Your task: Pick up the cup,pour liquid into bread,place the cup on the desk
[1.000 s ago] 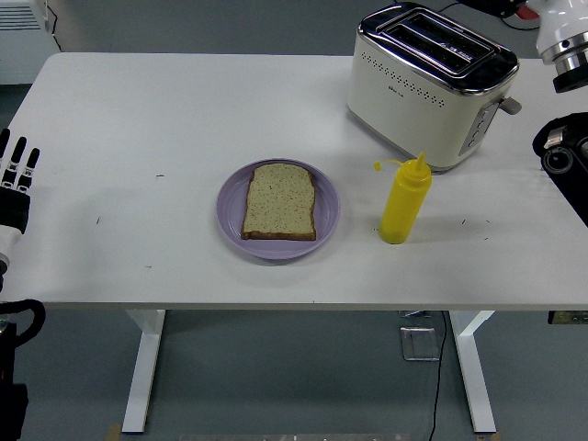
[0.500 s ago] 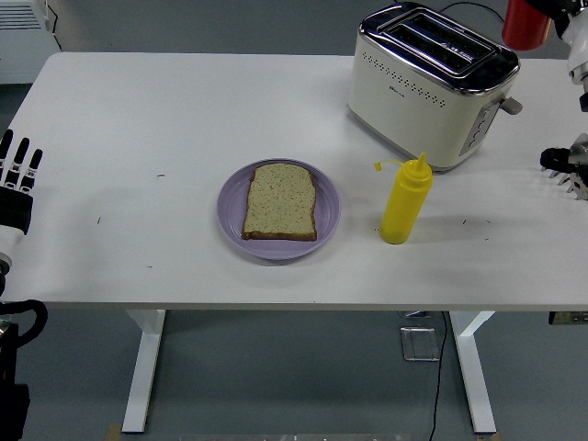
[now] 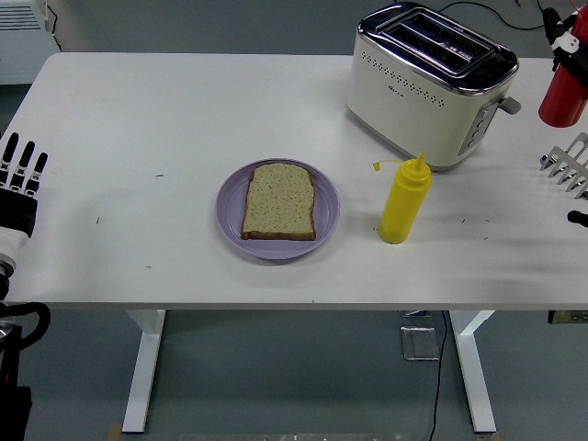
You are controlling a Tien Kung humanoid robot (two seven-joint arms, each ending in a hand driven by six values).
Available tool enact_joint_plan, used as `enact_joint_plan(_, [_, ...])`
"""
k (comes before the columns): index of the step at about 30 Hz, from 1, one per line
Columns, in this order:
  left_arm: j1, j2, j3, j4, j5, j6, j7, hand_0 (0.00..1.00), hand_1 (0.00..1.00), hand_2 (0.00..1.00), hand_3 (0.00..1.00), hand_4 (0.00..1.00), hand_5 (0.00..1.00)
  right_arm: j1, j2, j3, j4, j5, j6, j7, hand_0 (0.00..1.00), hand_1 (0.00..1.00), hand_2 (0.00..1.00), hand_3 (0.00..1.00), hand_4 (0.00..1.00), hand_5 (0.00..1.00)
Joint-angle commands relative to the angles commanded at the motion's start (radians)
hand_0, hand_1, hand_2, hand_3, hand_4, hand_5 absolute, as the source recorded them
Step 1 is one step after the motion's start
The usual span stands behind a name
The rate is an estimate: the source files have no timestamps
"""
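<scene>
A yellow squeeze bottle (image 3: 404, 200) with a pointed nozzle stands upright on the white table (image 3: 184, 110), just right of the plate. A slice of seeded bread (image 3: 279, 201) lies flat on the lilac plate (image 3: 231, 223) at the table's middle. My left hand (image 3: 20, 179) rests at the left edge with its fingers straight and spread, holding nothing. My right hand (image 3: 570, 167) is at the top right corner, closed on a red cylindrical object, well right of the bottle.
A cream and chrome toaster (image 3: 430, 84) stands at the back right, behind the bottle. A red cylindrical object (image 3: 562, 90) hangs at the right edge next to the toaster, its top held by my right hand.
The red object came down from the top right corner to beside the toaster. Silvery prongs now show at the right edge, where a dark arm part was. Bottle, bread and left hand stayed put.
</scene>
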Motion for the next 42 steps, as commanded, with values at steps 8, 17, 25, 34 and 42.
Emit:
enact_joint_plan(8, [-0.002,-0.001,0.004,0.005,-0.001,0.002,0.0,0.787,0.736,0.735,0.698,0.544,0.998,-0.072,0.069,-0.049,-0.085,0.096,-0.067,0.19,0.052,0.031,0.139,0.233,0.783,0.33])
enact_joint_plan(17, [-0.007,-0.002,0.003,0.005,-0.001,0.001,-0.001,0.787,0.737,0.735,0.698,0.544,0.998,-0.091,0.091,-0.17,-0.143,0.184,-0.12,0.331,0.054,0.041,0.147,0.241,0.778,0.33])
enact_joint_plan(25, [-0.009,-0.001,-0.001,0.004,-0.001,0.0,0.0,0.787,0.738,0.735,0.698,0.543,0.998,-0.077,0.103,-0.285,-0.211,0.242,-0.144,0.367,0.061,0.04,0.148,0.247,0.777,0.333])
enact_joint_plan(34, [-0.01,-0.002,-0.001,0.005,0.0,0.0,0.0,0.787,0.736,0.735,0.698,0.544,0.998,-0.057,0.12,-0.347,-0.254,0.294,-0.139,0.395,0.06,0.043,0.15,0.248,0.769,0.33])
enact_joint_plan(42, [-0.009,-0.002,-0.002,0.005,0.0,0.0,0.0,0.787,0.736,0.735,0.698,0.543,0.998,-0.03,0.135,-0.39,-0.279,0.31,-0.146,0.411,0.061,0.046,0.155,0.252,0.759,0.321])
